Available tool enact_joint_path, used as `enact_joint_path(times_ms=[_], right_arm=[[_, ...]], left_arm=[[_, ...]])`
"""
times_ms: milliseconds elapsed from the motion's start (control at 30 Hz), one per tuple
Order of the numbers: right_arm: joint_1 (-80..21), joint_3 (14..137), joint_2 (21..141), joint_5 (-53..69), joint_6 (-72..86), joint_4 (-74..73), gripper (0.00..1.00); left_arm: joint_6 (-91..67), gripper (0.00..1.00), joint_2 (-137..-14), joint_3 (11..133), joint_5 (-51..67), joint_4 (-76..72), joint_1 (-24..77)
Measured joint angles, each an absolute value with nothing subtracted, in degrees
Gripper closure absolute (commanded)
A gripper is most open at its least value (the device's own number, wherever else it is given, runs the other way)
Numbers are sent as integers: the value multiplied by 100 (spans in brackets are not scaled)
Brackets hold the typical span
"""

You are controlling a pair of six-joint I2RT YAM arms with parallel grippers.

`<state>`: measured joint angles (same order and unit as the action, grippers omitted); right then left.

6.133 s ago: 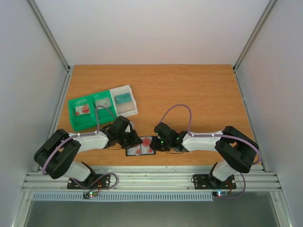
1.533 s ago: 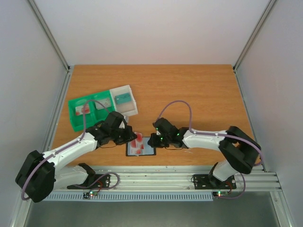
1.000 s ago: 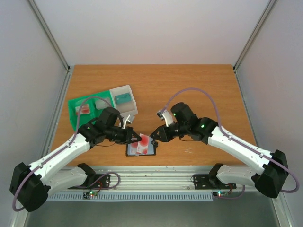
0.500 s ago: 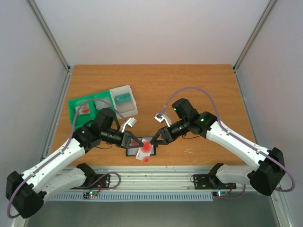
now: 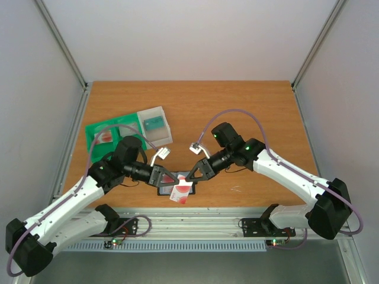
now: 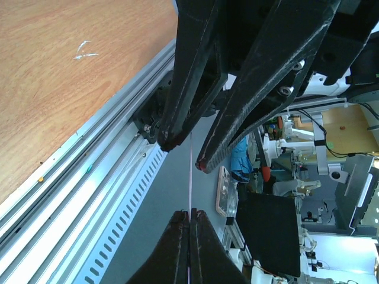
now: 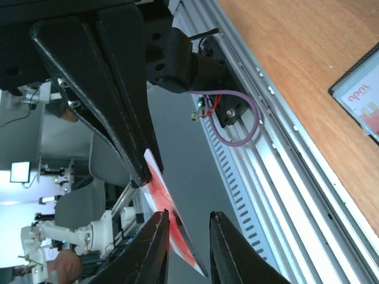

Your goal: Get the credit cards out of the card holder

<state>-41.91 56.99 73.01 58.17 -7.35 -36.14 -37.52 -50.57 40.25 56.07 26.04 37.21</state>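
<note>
My left gripper [image 5: 171, 177] is shut on one of the credit cards [image 5: 181, 193], whitish with red blotches, and holds it in the air above the card holder. In the left wrist view the card [image 6: 190, 171] shows edge-on between my shut fingertips [image 6: 189, 214]. My right gripper [image 5: 191, 175] is open, with its jaws on either side of the card's free end and not closed on it [image 7: 188, 218]. The card [image 7: 155, 183] lies close to one right finger. The black card holder [image 5: 161, 189] lies open on the table below, partly hidden; one corner shows a card in it [image 7: 362, 102].
A green compartment tray [image 5: 98, 133] with a red-blotched card stands at the left. A clear-white box [image 5: 155, 124] holding a teal card stands beside it. The aluminium rail [image 5: 189, 220] runs along the table's front edge.
Both arms have risen from the card holder. My left gripper has pulled a red-blotched card up. My right gripper has come to the card, open.
</note>
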Motion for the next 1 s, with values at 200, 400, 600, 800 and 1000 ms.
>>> enact_joint_path(times_ms=[200,400,600,800,1000], right_arm=[[-4191,5658,7317,6112,-690,-3479,97],[-4176,5531,7275,6396,-541,-3216,99],[-4182,5293,7098,6289,12,-2630,99],[-4171,5033,6761,5655,954,-1898,99],[-4167,4696,6484,4523,2150,-961,99]], left_arm=[[-3767,100,-5013,4005,5645,2552,3721],[-3743,66,-5004,4001,5586,2630,3723],[-3697,26,-4958,4241,4823,3070,3726],[-3994,13,-4399,4515,3463,3376,3726],[-4716,11,-3590,4501,2362,3376,3726]])
